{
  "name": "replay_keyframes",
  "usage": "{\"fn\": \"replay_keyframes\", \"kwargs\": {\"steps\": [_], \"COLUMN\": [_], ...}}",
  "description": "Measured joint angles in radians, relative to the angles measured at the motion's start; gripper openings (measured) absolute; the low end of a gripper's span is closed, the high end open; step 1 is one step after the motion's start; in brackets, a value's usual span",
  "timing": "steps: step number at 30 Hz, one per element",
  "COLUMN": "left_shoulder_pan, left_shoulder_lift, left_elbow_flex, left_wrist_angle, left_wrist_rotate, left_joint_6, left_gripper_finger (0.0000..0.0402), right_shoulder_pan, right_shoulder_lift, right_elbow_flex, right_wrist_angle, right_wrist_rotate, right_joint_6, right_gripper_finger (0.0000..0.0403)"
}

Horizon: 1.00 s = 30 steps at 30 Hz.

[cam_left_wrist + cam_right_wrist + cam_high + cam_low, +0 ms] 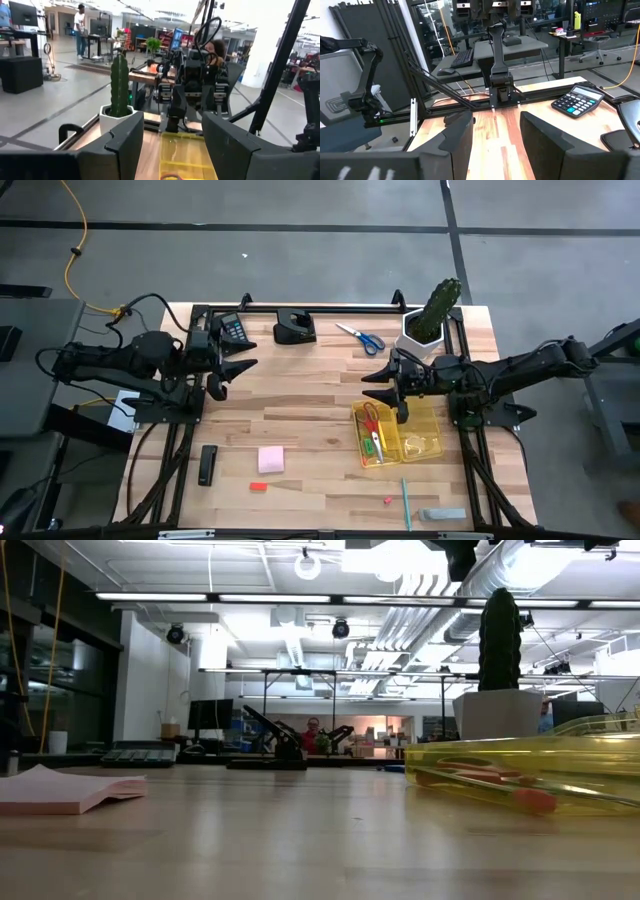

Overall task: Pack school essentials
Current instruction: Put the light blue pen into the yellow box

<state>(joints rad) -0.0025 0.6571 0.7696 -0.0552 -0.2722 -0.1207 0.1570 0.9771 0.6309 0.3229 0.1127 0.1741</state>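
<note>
- School essentials are scattered over the wooden table [320, 395]: red-handled scissors [371, 420] and a small green block [376, 442] lie inside the clear yellow tray [432, 423] at right centre.
- Blue-handled scissors [361, 337] lie at the far edge, between the black stapler-like device [294, 328] and the cactus in a white pot [432, 315].
- Pink sticky pad [270, 459] lies on bare wood, left of the tray and well apart from it; low view shows it flat at near left [60, 790].
- Small red bit [258, 487] lies just in front of the pad; a second red bit [387, 501] sits near the teal pen [405, 502] at the front edge.
- Grey flat piece [443, 514] at front right corner; black bar [207, 464] at front left; calculator [234, 330] at far left.
- Left gripper [217, 381] hovers over the table's left side near the calculator, fingers spread, nothing between them; left wrist view shows both fingers apart [127, 145].
- Right gripper [396, 386] hangs well above the tray's far end, beside the cactus pot; fingers spread and empty, seen apart in the right wrist view [457, 137].
- Person visible far behind the table in the low view [313, 732].
</note>
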Motion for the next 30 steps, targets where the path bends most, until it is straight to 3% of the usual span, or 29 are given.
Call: {"fn": "replay_keyframes", "kwargs": {"steps": [10,20,24,27,30], "left_shoulder_pan": [0.0,0.0,0.0,0.0,0.0], "left_shoulder_lift": [0.012,0.013,0.013,0.012,0.013], "left_elbow_flex": [0.0,0.0,0.0,0.0,0.0], "left_wrist_angle": [-0.002,-0.001,-0.001,-0.001,-0.012], "left_wrist_rotate": [0.053,0.054,0.054,0.054,0.053], "left_joint_6": [-0.008,-0.008,0.0,0.0,0.0], "left_gripper_finger": [0.0188,0.0188,0.0188,0.0188,0.0188], "right_shoulder_pan": [0.0,0.0,0.001,0.0,0.015], "right_shoulder_lift": [0.0,0.0,0.002,0.033,0.108], "right_elbow_flex": [0.0,0.0,0.004,0.078,0.186], "right_wrist_angle": [0.0,0.0,-0.019,-0.226,-0.502], "right_wrist_rotate": [0.006,0.088,0.085,0.041,-0.076], "right_joint_6": [0.0,0.008,0.087,0.218,0.368], "right_gripper_finger": [0.0156,0.0156,0.0156,0.0152,0.0145]}}
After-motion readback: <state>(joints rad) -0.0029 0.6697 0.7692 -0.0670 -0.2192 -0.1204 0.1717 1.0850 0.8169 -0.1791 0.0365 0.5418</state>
